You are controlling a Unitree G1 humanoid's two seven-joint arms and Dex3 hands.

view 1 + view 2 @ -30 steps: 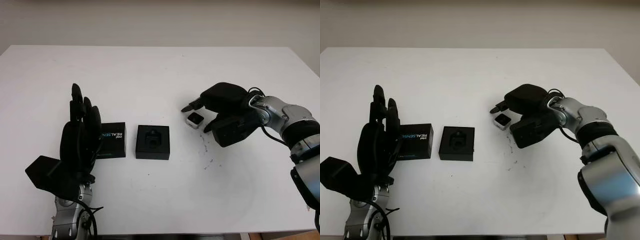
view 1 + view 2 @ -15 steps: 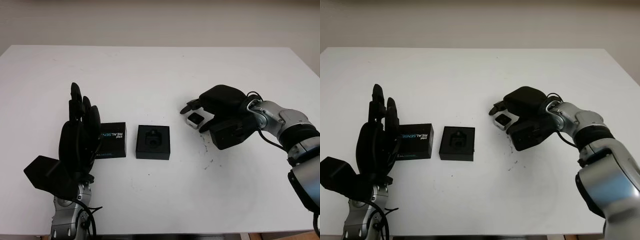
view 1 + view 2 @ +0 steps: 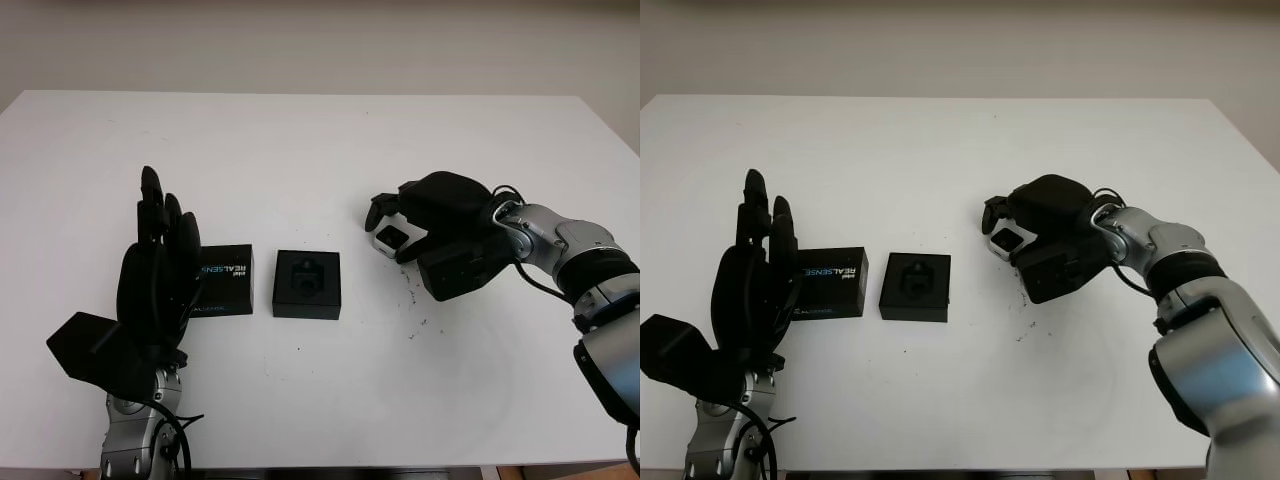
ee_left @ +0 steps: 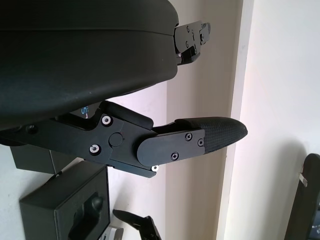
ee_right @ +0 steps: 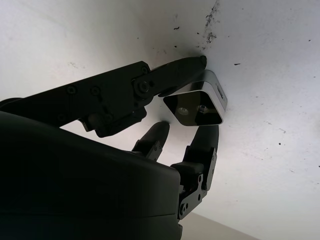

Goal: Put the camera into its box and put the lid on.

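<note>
White table (image 3: 300, 150), silver-cased camera (image 3: 390, 238) (black-faced)

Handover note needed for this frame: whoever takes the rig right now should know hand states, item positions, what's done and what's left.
Right hand: fingers closing around the small silver-and-black camera, which sits on the white table.
Left hand: open, raised at the near left, beside the black printed lid.
Open black box: mid-table, right of the lid, its foam insert unfilled.
Done: hand placed around the camera.
Left: grasp and lift it, seat it in the box, fit the lid.
</note>
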